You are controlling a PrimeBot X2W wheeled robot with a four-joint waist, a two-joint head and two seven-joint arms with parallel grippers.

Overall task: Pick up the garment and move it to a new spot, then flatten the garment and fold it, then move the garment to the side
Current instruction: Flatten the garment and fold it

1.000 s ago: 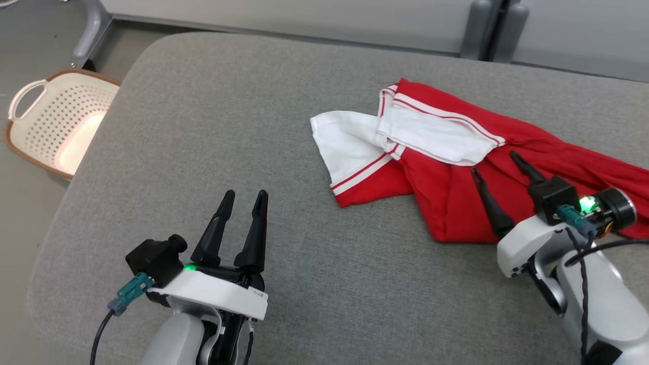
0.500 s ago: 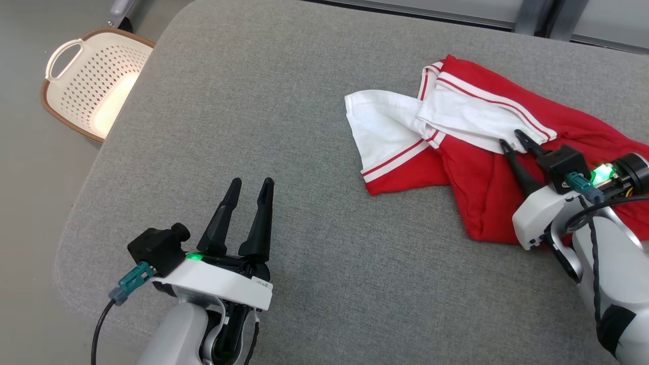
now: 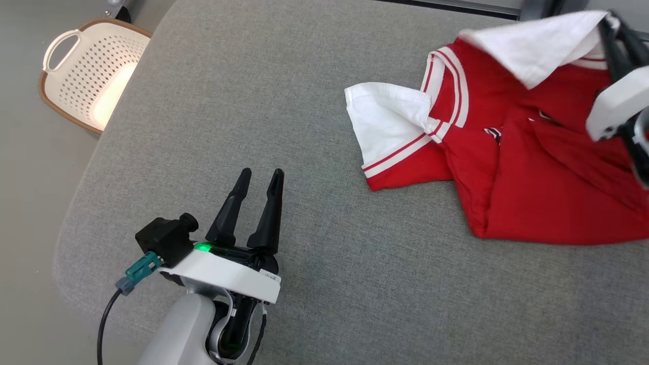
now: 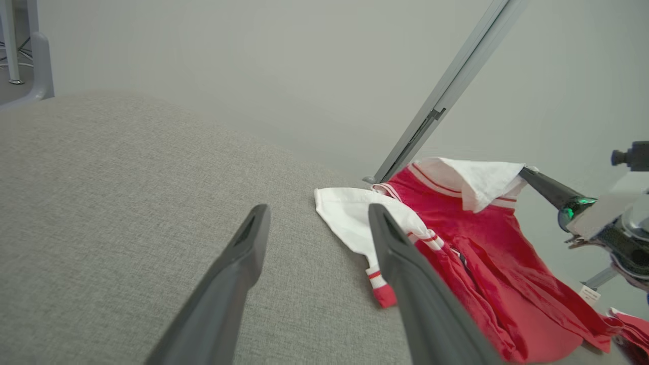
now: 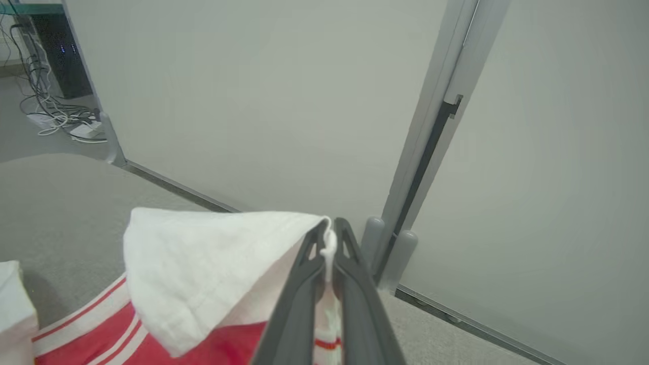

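Right wrist: hand (image 5: 330, 229) pinches white part of red garment (image 5: 203, 263), perhaps sleeve.

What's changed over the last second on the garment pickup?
The right tool closed on a white sleeve of the garment and lifted it up and away from the robot, opening the red body. The left tool stayed open above the grey cushion. The other sleeve and the basket kept their places.
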